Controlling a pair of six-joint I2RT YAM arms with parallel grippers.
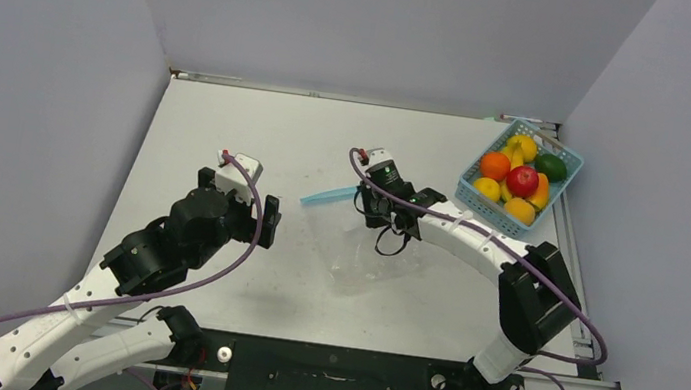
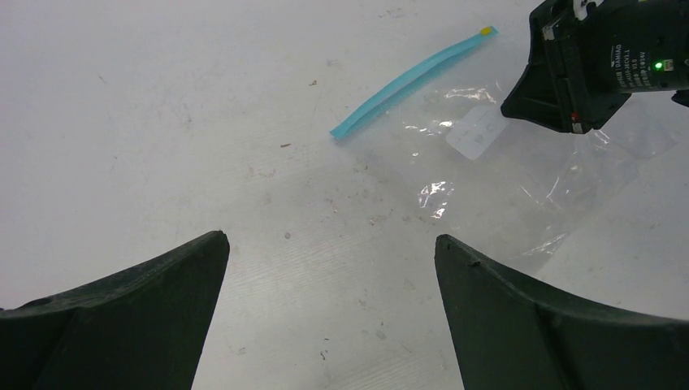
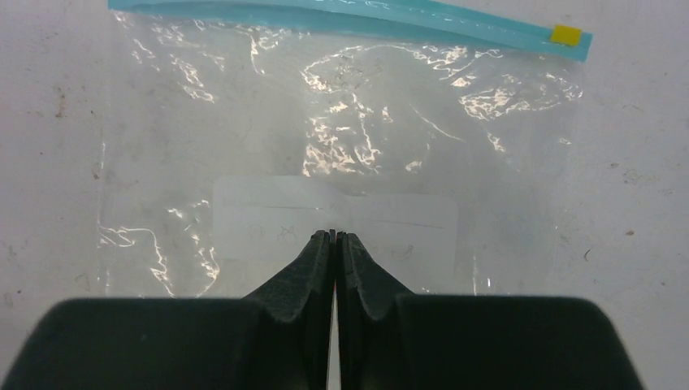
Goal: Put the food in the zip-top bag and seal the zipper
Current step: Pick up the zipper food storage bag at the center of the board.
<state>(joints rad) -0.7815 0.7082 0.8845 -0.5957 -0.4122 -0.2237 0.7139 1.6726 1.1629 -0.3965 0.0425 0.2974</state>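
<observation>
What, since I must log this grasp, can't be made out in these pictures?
- Right wrist view: whether the shut right end effector has pinched film of the zip-top bag; its own tips cover the contact.
- All views: whether the zipper is sealed; its seam is too fine.
- Top view: food low in the basket; the upper fruits cover it.

Left hand [image 2: 329, 244] wide open, tilted downward; right hand [image 3: 335, 237] fingers pressed tight together, pointing down.
</observation>
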